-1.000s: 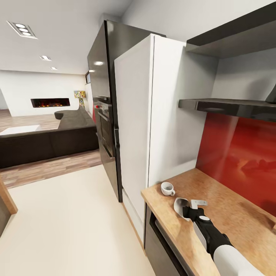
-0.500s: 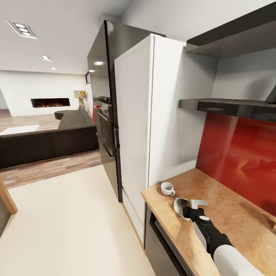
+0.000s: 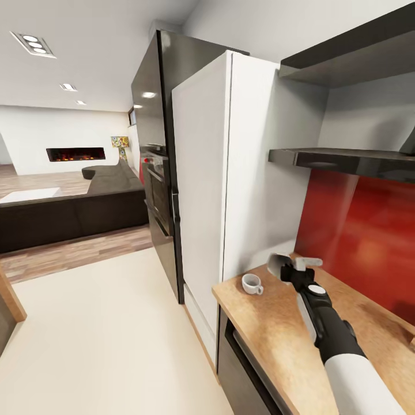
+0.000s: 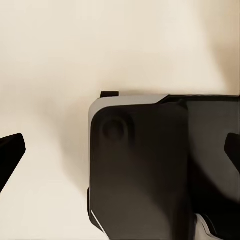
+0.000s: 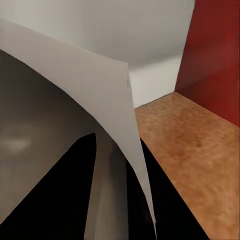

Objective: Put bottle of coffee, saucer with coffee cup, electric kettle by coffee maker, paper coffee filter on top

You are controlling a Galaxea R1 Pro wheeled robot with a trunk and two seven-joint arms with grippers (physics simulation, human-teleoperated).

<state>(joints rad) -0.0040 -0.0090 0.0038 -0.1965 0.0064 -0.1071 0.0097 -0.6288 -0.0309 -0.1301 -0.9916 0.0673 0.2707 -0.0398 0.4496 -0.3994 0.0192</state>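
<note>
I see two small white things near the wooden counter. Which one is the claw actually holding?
The curved white paper coffee filter, pinched in the right claw and raised above the counter. The coffee cup sits free on the countertop.

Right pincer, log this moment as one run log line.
right pincer: shut on paper filter, lifted above countertop | coffee cup: upright on countertop, apart from filter | left pincer: state unclear

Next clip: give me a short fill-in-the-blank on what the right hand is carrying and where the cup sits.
1. The right hand holds a white paper ____ above the countertop.
2. The white cup stands on the wooden ____, near its corner by the tall white cabinet.
3. The wall panel behind the countertop is ____ in colour.
4. The cup stands ____, with its opening facing up.

Missing words: filter; countertop; red; upright
</note>
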